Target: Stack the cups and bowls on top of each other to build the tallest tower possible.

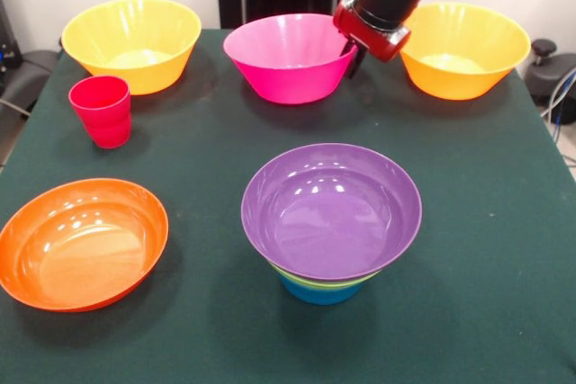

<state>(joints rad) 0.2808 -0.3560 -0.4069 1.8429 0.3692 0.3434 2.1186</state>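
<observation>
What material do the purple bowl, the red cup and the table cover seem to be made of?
The purple bowl looks like glossy plastic: bright light spots reflect on its smooth inside. The red cup seems to be plastic too, opaque with a softer shine. The table cover appears to be dark green cloth, perhaps felt: matte, with no reflections.

Glossy plastic purple bowl (pixel 331 209) and orange bowl (pixel 81 242); matt green cloth table (pixel 504 222).
</observation>
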